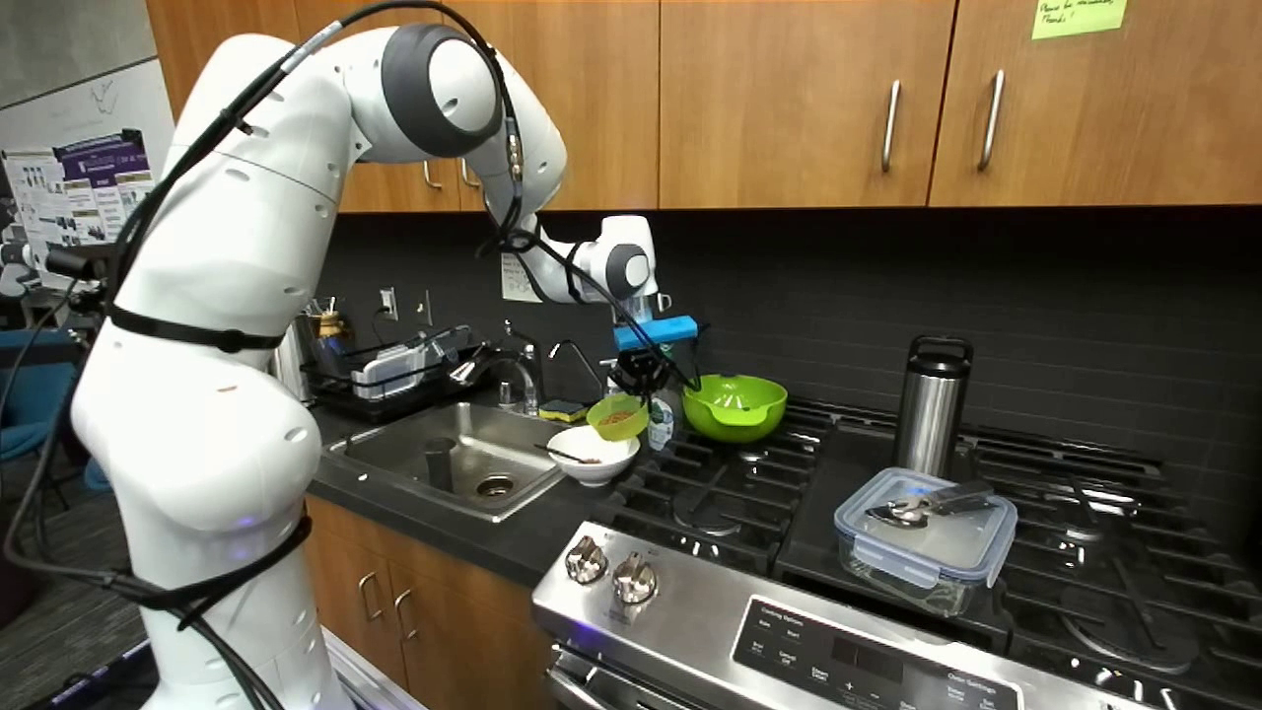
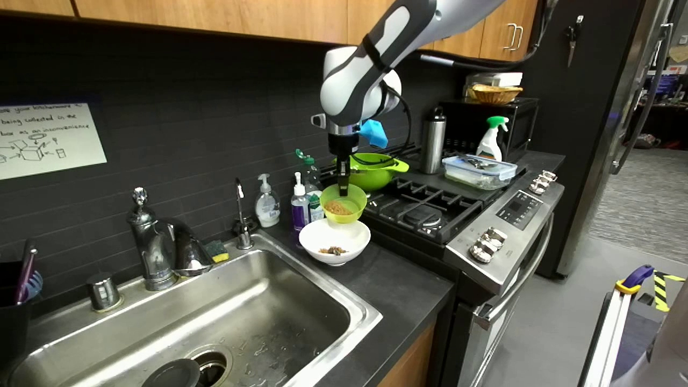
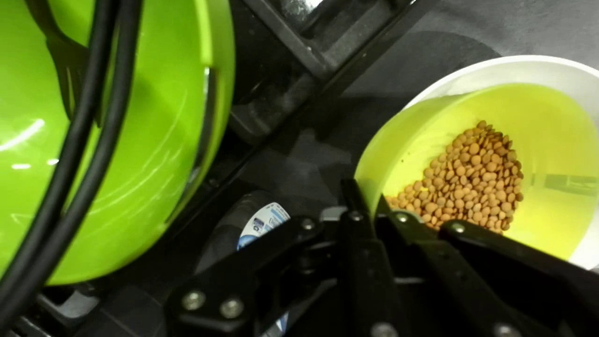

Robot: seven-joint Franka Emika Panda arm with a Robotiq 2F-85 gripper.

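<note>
My gripper (image 3: 367,201) is shut on the rim of a small yellow-green bowl (image 2: 353,200), one finger outside the wall and one inside. Orange-brown lentils (image 3: 472,178) lie heaped in this bowl, which looks tilted. It hangs over the white bowl (image 2: 314,236) on the counter; the wrist view shows the white rim around and behind it. Some brown bits (image 2: 333,251) lie in the white bowl, and a dark utensil (image 1: 565,454) leans across its rim. Beside the gripper, a larger green bowl (image 1: 735,412) stands on the stove, with a black fork (image 3: 68,58) inside.
The steel sink (image 2: 301,301) adjoins the white bowl. Soap bottles (image 2: 300,201) stand close behind it by the wall. On the stove are a steel flask (image 1: 929,414) and a lidded glass container (image 1: 927,537) with cutlery on top. Wooden cabinets (image 1: 804,104) overhang the counter.
</note>
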